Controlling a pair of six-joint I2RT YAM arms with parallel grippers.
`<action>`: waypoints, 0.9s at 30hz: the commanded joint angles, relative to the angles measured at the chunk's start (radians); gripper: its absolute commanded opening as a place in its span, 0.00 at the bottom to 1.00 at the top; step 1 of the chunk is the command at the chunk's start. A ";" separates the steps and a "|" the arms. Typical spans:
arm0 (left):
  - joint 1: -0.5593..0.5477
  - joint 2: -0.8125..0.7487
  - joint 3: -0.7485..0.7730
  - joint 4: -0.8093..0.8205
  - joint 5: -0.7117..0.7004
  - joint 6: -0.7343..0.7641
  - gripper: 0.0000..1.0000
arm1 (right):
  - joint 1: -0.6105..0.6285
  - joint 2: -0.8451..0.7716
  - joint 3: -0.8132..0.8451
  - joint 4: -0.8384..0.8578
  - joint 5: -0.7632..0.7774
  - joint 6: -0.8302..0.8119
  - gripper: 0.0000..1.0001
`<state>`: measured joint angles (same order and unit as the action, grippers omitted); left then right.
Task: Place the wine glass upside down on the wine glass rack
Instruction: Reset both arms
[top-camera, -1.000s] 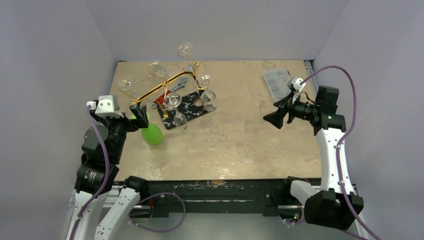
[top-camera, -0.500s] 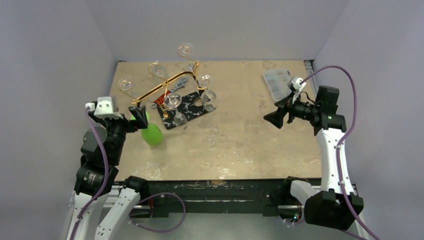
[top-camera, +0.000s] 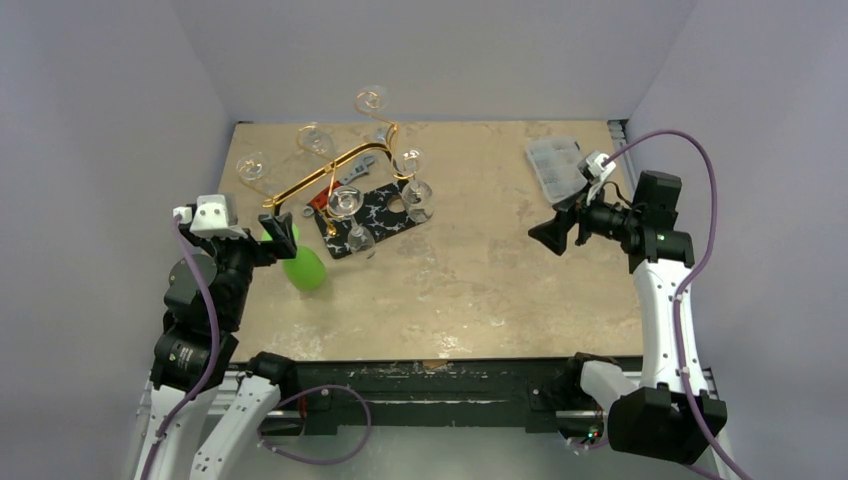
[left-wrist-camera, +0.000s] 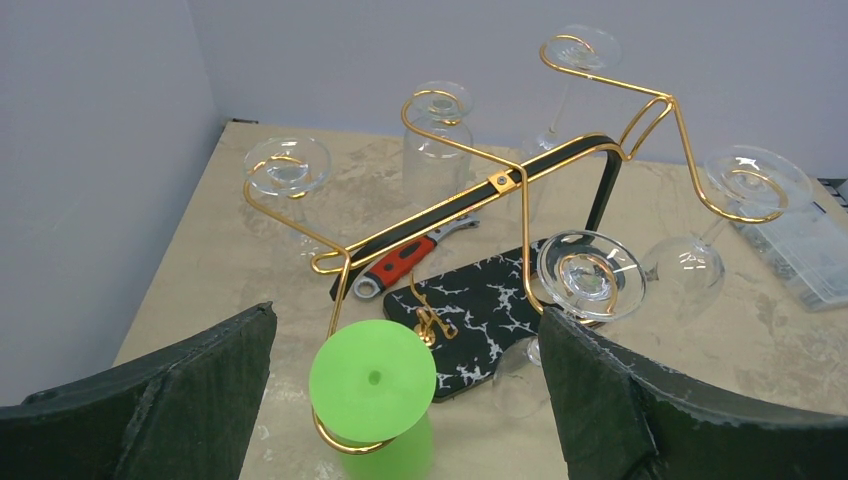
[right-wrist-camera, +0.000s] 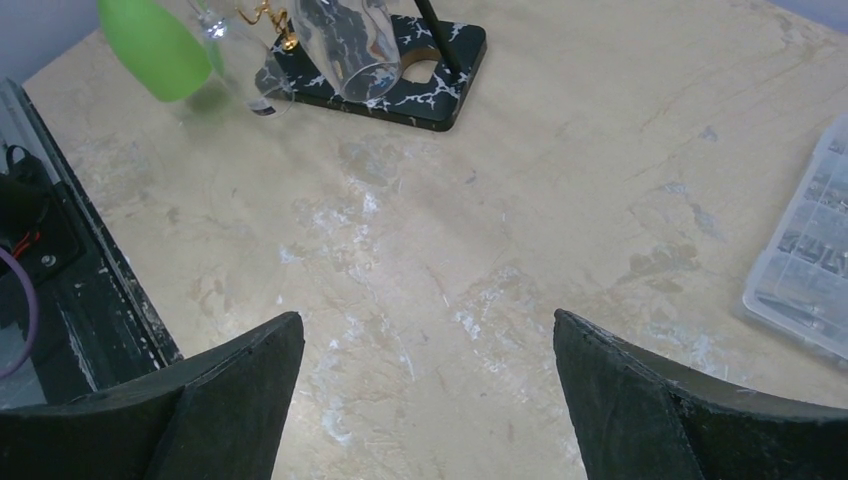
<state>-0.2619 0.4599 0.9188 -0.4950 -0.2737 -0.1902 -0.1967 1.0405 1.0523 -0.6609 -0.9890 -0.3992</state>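
The wine glass rack (top-camera: 330, 172) (left-wrist-camera: 500, 183), thin gold wire with scroll loops on an arched bar, stands at the table's back left. A green wine glass (top-camera: 303, 267) (left-wrist-camera: 373, 381) hangs upside down in the rack's nearest loop, its foot resting on the wire, and it also shows in the right wrist view (right-wrist-camera: 155, 45). My left gripper (top-camera: 280, 230) (left-wrist-camera: 405, 315) is open just in front of the green glass, its fingers apart from it and holding nothing. Over bare table at the right, my right gripper (top-camera: 548, 238) (right-wrist-camera: 428, 318) is open and empty.
Several clear glasses (left-wrist-camera: 590, 275) hang upside down in the other loops. A black white-veined board (top-camera: 380, 212) lies under the rack, with a red-handled wrench (left-wrist-camera: 405, 262) beside it. A clear plastic organiser box (top-camera: 555, 165) sits at the back right. A black rail (right-wrist-camera: 60, 300) runs along the near edge.
My right arm has drifted slightly to the right and its jaws have widened a little. The left gripper and the green glass stay where they were.
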 joint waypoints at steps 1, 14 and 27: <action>0.007 -0.008 -0.001 0.030 -0.007 0.014 1.00 | -0.001 -0.019 0.038 0.055 0.037 0.068 0.94; 0.007 -0.016 0.004 0.021 0.010 0.008 1.00 | -0.001 0.009 0.051 0.090 0.096 0.190 0.94; 0.007 -0.024 0.083 -0.029 0.057 -0.013 1.00 | -0.002 -0.055 0.018 0.193 0.268 0.349 0.99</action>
<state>-0.2619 0.4435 0.9459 -0.5232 -0.2478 -0.1913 -0.1967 1.0176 1.0615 -0.5320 -0.8013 -0.1287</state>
